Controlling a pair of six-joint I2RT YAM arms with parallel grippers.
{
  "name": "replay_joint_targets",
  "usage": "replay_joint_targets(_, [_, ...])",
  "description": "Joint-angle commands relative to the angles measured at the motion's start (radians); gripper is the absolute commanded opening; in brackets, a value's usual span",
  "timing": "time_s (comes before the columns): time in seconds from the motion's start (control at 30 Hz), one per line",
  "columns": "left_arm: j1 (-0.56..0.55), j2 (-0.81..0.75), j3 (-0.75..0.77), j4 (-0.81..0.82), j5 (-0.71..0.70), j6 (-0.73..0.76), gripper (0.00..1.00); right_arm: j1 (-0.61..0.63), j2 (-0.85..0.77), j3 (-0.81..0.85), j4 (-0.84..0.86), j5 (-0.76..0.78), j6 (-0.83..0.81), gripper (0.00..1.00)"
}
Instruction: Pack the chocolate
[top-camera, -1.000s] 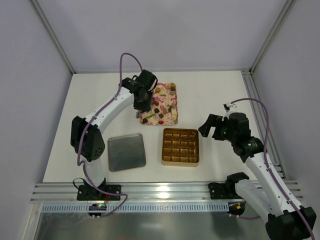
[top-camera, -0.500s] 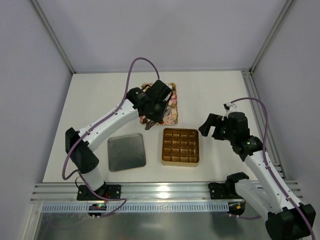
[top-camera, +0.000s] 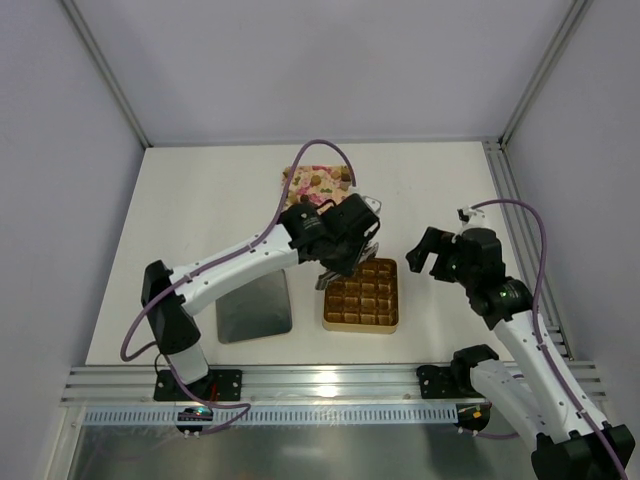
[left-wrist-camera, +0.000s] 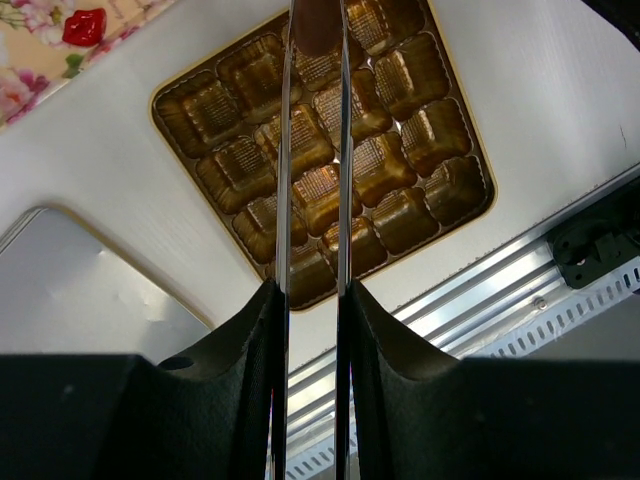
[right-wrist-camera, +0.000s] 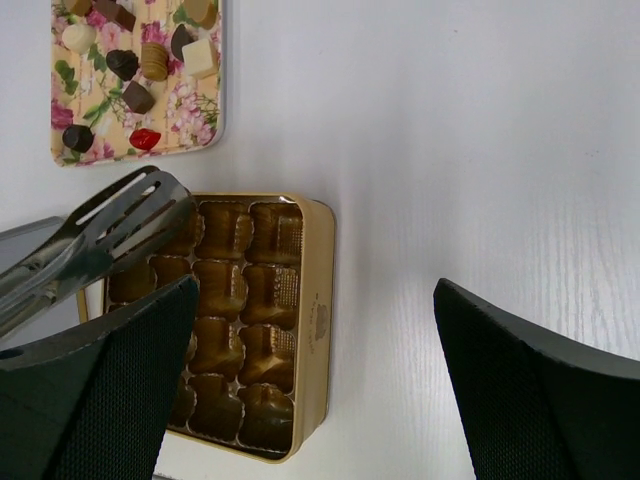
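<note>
My left gripper (top-camera: 345, 258) is shut on a pair of metal tongs (left-wrist-camera: 286, 150) and holds them over the gold box (top-camera: 391, 300). A dark brown piece of chocolate (left-wrist-camera: 316, 24) sits between the tong tips, above the box's far cells. The box cells (left-wrist-camera: 330, 190) look empty. Several more chocolate pieces (right-wrist-camera: 124, 64) lie on the pink floral tray (right-wrist-camera: 185, 120), which also shows at the back in the top view (top-camera: 312, 182). My right gripper (top-camera: 428, 252) is open and empty, to the right of the box (right-wrist-camera: 318, 300).
A flat grey metal tray (top-camera: 253, 305) lies left of the gold box. The slotted tong end (right-wrist-camera: 125, 222) reaches over the box's top left corner. The aluminium rail (top-camera: 330, 385) runs along the table's near edge.
My left arm has swung from the pink floral tray towards me and to the right, carrying the tongs over the gold box. The right arm has hardly moved.
</note>
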Motion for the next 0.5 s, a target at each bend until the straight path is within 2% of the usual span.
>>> replay_joint_targets(0.0, [-0.018,0.030,0.036,0.048,0.009,-0.026,0.24,0.003,-0.020,0.044,-0.018,0.066,0.014,1.00])
replay_joint_targets(0.47, [-0.071,0.102,0.075,0.066,0.030,-0.030,0.25,0.003,-0.037,0.034,-0.041,0.081,0.011,1.00])
